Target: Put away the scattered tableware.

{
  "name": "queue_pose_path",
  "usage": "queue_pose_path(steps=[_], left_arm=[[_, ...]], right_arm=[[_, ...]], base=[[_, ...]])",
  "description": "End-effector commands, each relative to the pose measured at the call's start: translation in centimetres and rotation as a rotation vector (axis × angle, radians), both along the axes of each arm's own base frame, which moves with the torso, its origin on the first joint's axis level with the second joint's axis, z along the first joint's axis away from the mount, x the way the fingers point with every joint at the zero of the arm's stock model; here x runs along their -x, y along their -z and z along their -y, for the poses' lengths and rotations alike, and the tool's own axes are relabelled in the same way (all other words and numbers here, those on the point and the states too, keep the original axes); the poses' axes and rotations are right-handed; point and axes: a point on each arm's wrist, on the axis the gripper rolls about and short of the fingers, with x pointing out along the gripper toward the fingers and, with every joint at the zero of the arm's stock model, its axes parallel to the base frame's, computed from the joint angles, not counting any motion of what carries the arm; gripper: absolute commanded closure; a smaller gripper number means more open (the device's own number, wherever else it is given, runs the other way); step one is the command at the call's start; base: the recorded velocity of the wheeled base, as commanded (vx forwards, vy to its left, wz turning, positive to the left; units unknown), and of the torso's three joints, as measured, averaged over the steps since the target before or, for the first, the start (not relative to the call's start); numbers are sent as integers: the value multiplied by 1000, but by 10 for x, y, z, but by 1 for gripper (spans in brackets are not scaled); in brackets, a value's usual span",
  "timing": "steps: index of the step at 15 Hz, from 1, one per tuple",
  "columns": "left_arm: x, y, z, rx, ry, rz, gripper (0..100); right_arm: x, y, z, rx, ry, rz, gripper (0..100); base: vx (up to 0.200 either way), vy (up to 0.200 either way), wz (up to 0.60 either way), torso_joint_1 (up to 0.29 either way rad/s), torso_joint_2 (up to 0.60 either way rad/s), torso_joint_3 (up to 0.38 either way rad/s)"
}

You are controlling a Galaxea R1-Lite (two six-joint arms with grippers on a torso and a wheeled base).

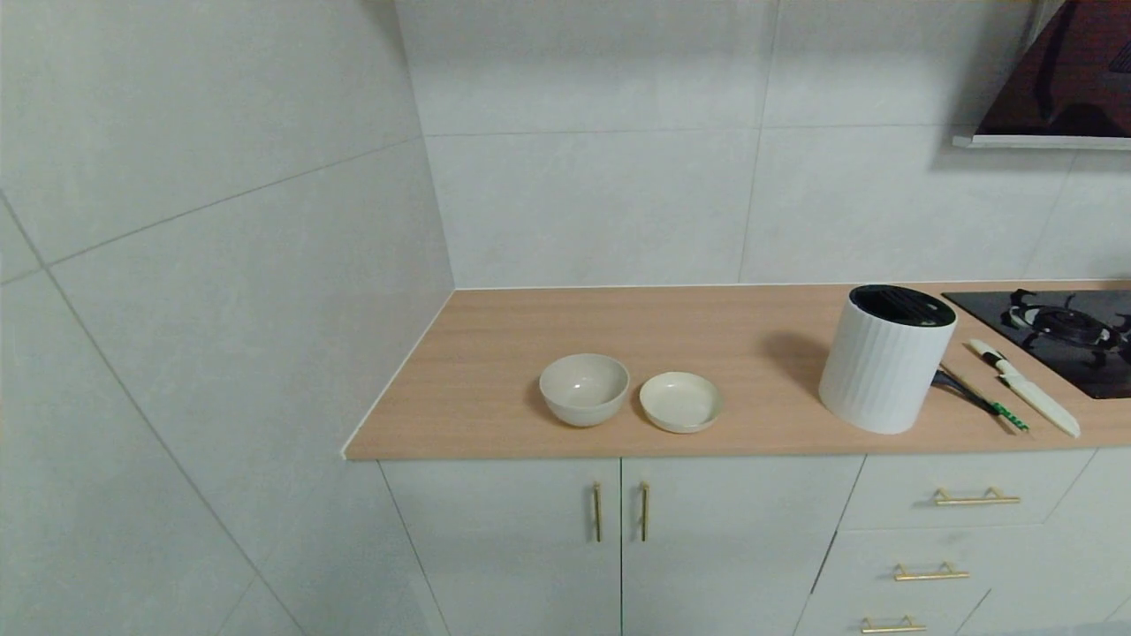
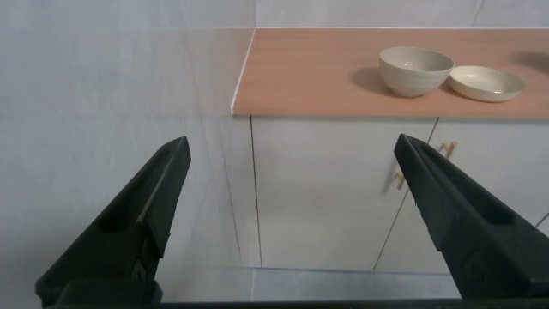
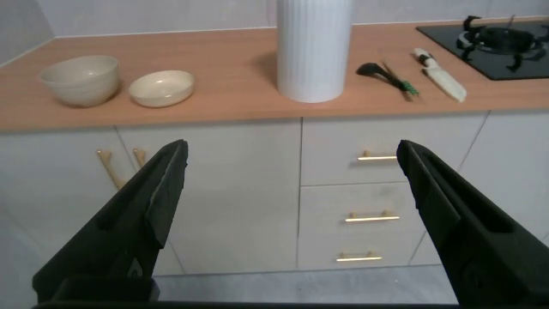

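On the wooden counter [image 1: 495,336] a beige bowl [image 1: 584,389] [image 2: 416,69] [image 3: 80,79] stands beside a shallow beige dish [image 1: 680,401] [image 2: 486,83] [image 3: 161,87]. To the right stands a white ribbed utensil holder [image 1: 886,358] [image 3: 313,49] with a slotted black top. Beyond it lie a black ladle [image 1: 961,389] [image 3: 377,73], chopsticks with green ends [image 1: 994,402] [image 3: 401,81] and a white knife [image 1: 1025,389] [image 3: 439,74]. My left gripper [image 2: 292,215] hangs open below counter height, off the counter's left end. My right gripper [image 3: 296,219] hangs open in front of the cabinets, away from the tableware.
A gas hob [image 1: 1060,336] [image 3: 489,39] sits at the counter's right end under a range hood [image 1: 1060,79]. Tiled walls close the left side and back. Below the counter are cabinet doors [image 1: 565,539] and drawers [image 1: 963,499] with brass handles.
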Motion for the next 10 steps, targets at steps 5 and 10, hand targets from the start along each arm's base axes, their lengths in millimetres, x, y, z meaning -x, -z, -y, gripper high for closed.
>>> queue_pose_path(steps=[5, 10], left_arm=[[0, 0, 0, 0, 0, 0, 0], [0, 0, 0, 0, 0, 0, 0]], right_arm=[[0, 0, 0, 0, 0, -2, 0], [0, 0, 0, 0, 0, -2, 0]], base=[[0, 0, 0, 0, 0, 0], [0, 0, 0, -76, 154, 84]])
